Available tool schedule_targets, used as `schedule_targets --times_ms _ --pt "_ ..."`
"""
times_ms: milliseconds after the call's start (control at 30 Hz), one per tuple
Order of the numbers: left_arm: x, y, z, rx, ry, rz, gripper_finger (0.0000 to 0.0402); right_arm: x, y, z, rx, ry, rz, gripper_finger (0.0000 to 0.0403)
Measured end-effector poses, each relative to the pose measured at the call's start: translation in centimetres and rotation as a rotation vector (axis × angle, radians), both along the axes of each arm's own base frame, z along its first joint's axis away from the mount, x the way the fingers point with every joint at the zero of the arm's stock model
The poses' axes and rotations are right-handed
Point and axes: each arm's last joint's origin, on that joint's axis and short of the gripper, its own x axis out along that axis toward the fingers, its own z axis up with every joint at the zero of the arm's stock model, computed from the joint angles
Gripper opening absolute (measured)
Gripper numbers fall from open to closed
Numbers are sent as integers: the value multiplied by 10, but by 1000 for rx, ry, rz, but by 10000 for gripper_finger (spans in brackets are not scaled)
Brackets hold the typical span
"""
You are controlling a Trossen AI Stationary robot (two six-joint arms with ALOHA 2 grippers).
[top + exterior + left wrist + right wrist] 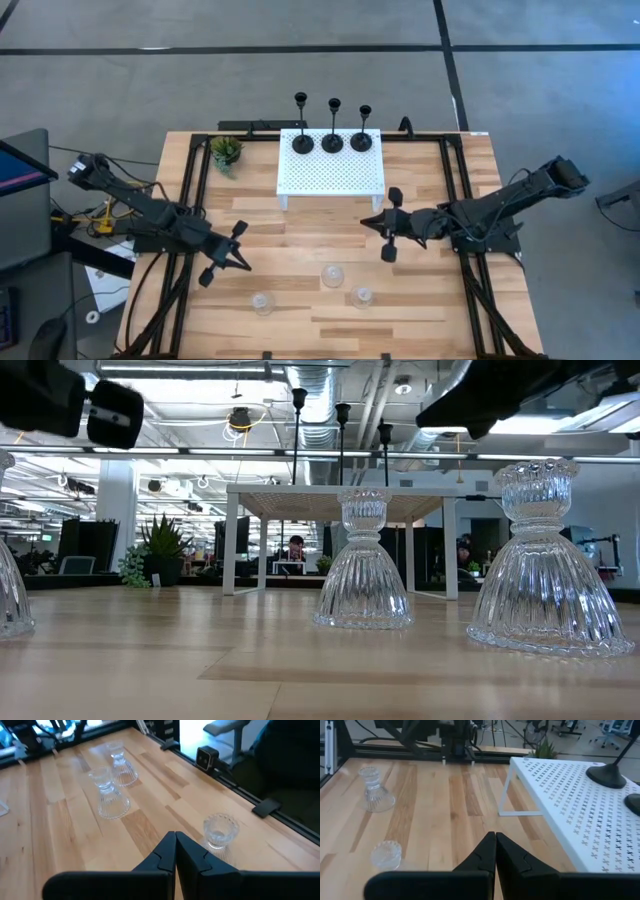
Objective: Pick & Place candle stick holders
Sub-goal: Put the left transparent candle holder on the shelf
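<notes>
**Glass waits low, black iron already up on the rack**

Clear pressed glass catches the light along the near edge of the wooden table [300, 225], where three squat candle stick holders stand upright and apart: the left glass holder [262, 302], the middle glass holder [333, 276] and the right glass holder [364, 296]. None is touched by either arm. Behind them, the three black holders [332, 140] sit in a tidy row along the far edge of the white perforated rack [331, 172], which leaves the front of the rack bare, seemingly room enough for the glass ones to follow. A small potted plant [226, 151] stands just beside the rack's left end, clear of the work.

The left gripper [235, 258] hangs above the boards up and to the left of the left glass holder, its fingers [187, 855] pressed together and holding nothing. The right gripper [390, 225] hovers between the rack's front edge and the glass, fingers [507, 851] likewise pressed together and empty. Judging by this layout, half the job looks finished and the glass trio is what remains; either set of fingers would have to spread before it could take one
</notes>
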Motion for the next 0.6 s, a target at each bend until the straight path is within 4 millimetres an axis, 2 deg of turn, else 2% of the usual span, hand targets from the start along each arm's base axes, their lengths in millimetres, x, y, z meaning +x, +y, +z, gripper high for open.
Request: schedule_targets --times_ms 133,333,500,600 --pt "-8 4 -19 -24 -42 -1 6 1 -3 1 4 -12 -13 0" --pt "-18 7 -34 -83 -89 -107 6 2 -7 1 6 -17 -30 0" --pt "-20 7 -63 -104 -26 -106 6 5 -10 5 18 -58 -46 0" --pt "-19 6 -67 -102 2 -119 6 6 -12 8 6 -79 -48 0"
